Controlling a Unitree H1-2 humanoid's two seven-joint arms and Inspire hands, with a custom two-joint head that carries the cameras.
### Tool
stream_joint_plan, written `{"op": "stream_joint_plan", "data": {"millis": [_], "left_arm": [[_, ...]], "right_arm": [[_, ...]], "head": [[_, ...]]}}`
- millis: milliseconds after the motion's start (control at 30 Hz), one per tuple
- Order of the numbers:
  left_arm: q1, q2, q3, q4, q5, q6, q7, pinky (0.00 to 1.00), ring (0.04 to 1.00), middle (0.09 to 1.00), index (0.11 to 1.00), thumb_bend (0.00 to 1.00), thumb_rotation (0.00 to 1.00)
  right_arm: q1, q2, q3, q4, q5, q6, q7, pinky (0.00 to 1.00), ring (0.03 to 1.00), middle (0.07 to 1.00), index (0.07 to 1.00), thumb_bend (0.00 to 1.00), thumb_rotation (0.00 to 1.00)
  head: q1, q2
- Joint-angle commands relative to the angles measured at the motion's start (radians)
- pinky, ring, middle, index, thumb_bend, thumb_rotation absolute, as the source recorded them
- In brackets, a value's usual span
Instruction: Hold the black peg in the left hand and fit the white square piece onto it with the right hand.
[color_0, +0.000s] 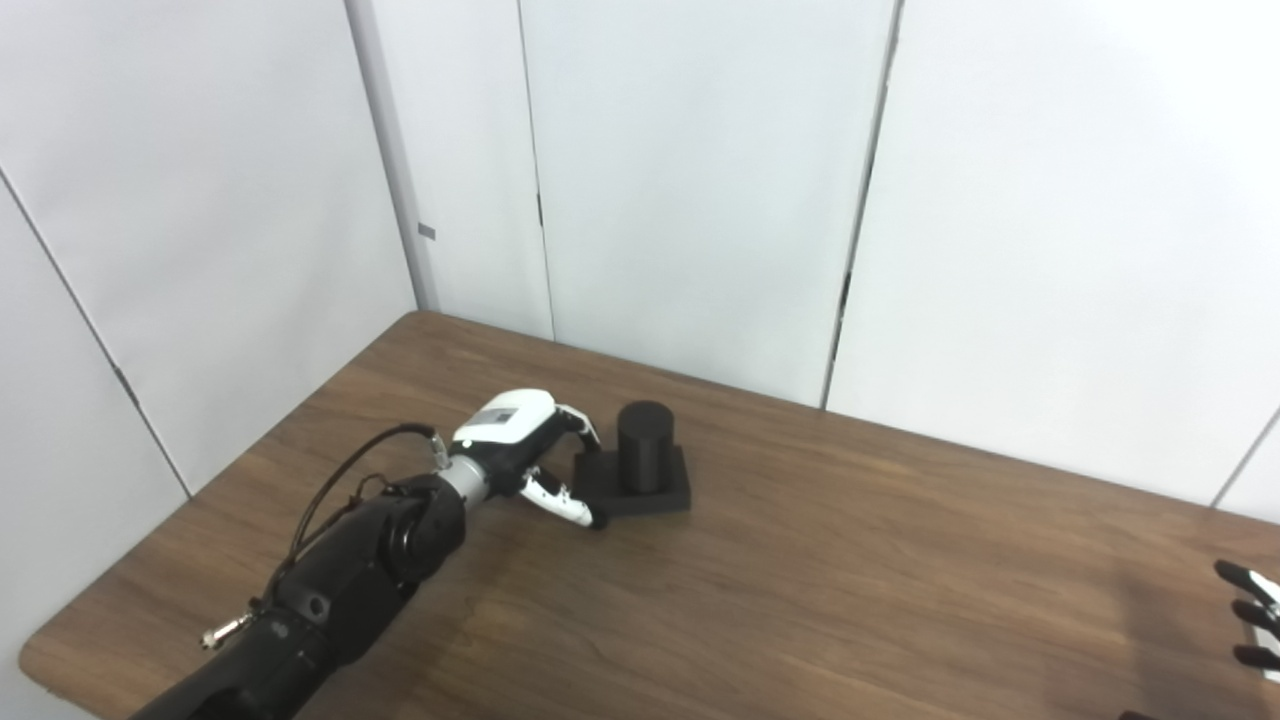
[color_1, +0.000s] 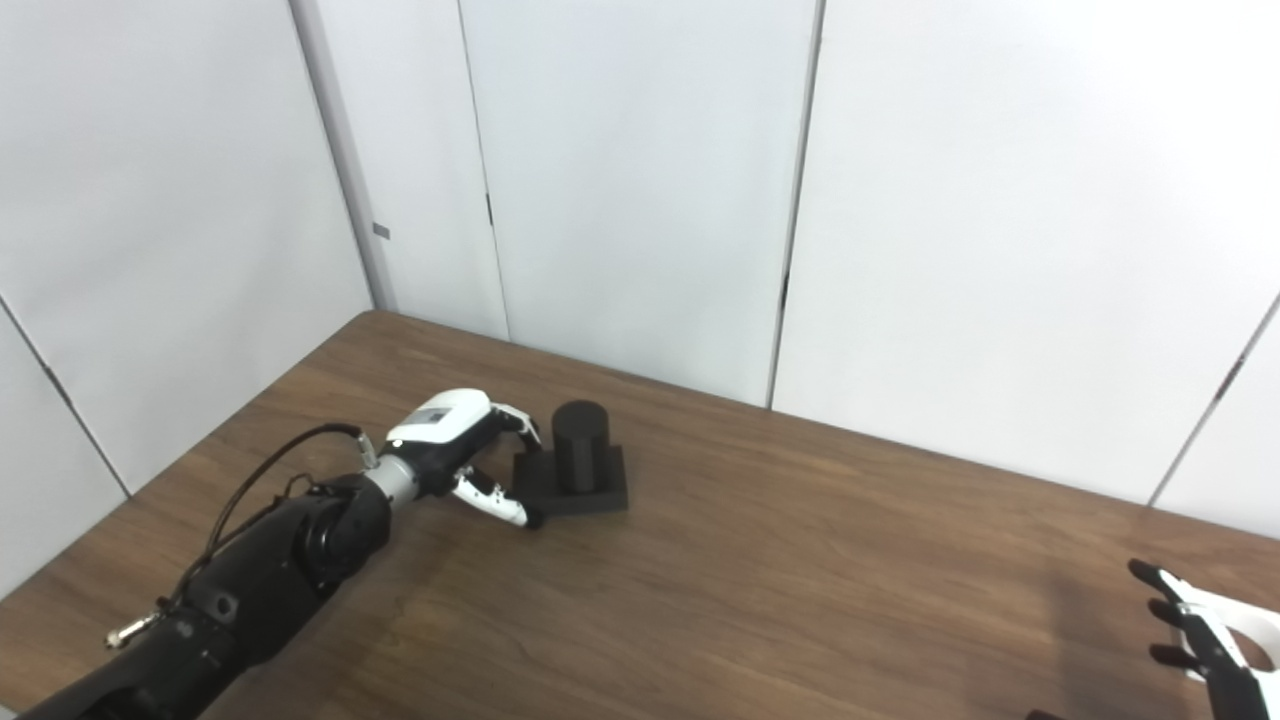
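1. The black peg (color_0: 645, 447) stands upright on its square black base on the wooden table (color_0: 800, 580), toward the far left part of the tabletop; the round post rises from the middle of the base.
2. The left hand (color_0: 520, 450) lies just beside the peg's base on its left side; its fingers (color_0: 580, 425) curl toward the base's far left corner and its thumb reaches to the near left corner; the fingers are apart and spread around the base's edge, and whether they actually press on it I cannot tell; the post itself is not grasped.
3. The right hand (color_1: 1205, 630) shows only in part at the lower right edge, low over the table and well apart from the peg; its dark fingertips are spread and hold nothing visible.
4. White wall panels (color_0: 700, 180) stand behind the table.
5. The white square piece cannot be made out with certainty; something white by the right hand is cut off by the frame edge.
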Motion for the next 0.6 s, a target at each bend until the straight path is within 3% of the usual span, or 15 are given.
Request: {"op": "stream_joint_plan", "data": {"millis": [0, 267, 567], "left_arm": [[-0.016, 0.016, -0.032, -0.004, 0.021, -0.061, -0.026, 0.89, 0.898, 0.828, 0.485, 0.52, 0.06], [-0.014, 0.005, -0.095, -0.038, 0.034, -0.16, -0.063, 0.86, 0.901, 0.843, 0.486, 0.52, 0.06], [-0.03, -0.028, -0.205, -0.072, 0.083, -0.224, -0.102, 0.85, 0.893, 0.841, 0.488, 0.52, 0.07]], "right_arm": [[-0.025, -0.006, -0.007, -0.045, -0.004, -0.012, -0.007, 0.72, 0.856, 0.906, 0.856, 0.71, 0.2], [-0.028, 0.004, 0.001, -0.072, -0.017, 0.015, 0.001, 0.75, 0.867, 0.907, 0.856, 0.71, 0.09], [-0.031, 0.025, 0.005, -0.089, -0.036, 0.048, -0.002, 0.76, 0.854, 0.903, 0.853, 0.74, 0.01]], "head": [[-0.007, 0.003], [-0.061, 0.024], [-0.142, 0.047]]}}
